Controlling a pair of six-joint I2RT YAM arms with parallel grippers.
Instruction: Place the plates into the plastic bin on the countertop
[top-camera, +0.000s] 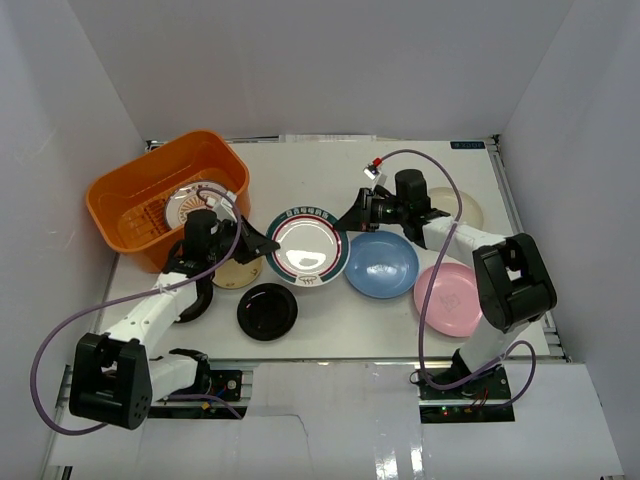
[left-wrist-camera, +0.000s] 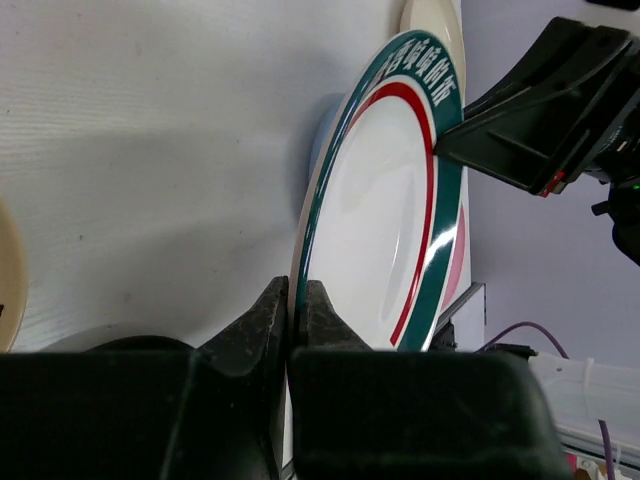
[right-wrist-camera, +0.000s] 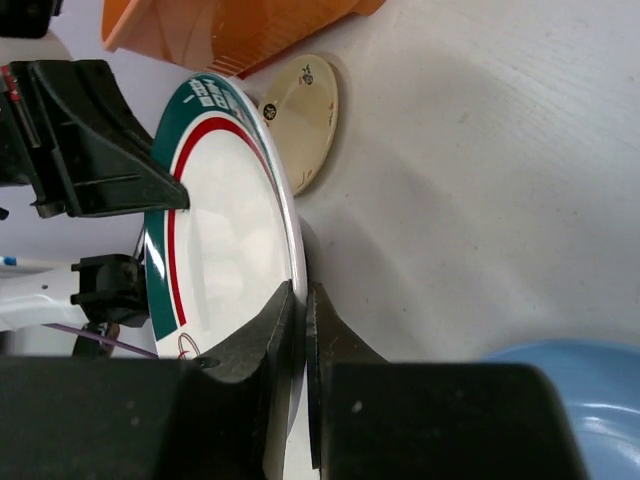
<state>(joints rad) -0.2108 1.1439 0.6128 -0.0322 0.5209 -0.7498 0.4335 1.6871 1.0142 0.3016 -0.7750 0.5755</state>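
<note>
Plate (top-camera: 307, 247): green-rimmed, mid-tabletop, beside bin (top-camera: 108, 205) at far-left corner | left jaws: clenched on its left rim | right jaws: clenched on its right rim | why: probably a handover, since bin sits on left arm's side

A white surface (top-camera: 335, 335) is seen from above. An orange plastic bin (top-camera: 110, 190) stands at its far left corner. Just nearer than the bin lies a cream plate (top-camera: 238, 273), partly hidden, with a black plate (top-camera: 267, 311) nearer still. Right of centre lies a light blue plate (top-camera: 381, 264). A pink plate (top-camera: 447, 298) lies just beside it on the near right. A pale plate (top-camera: 466, 208) lies far right, partly hidden.
</note>
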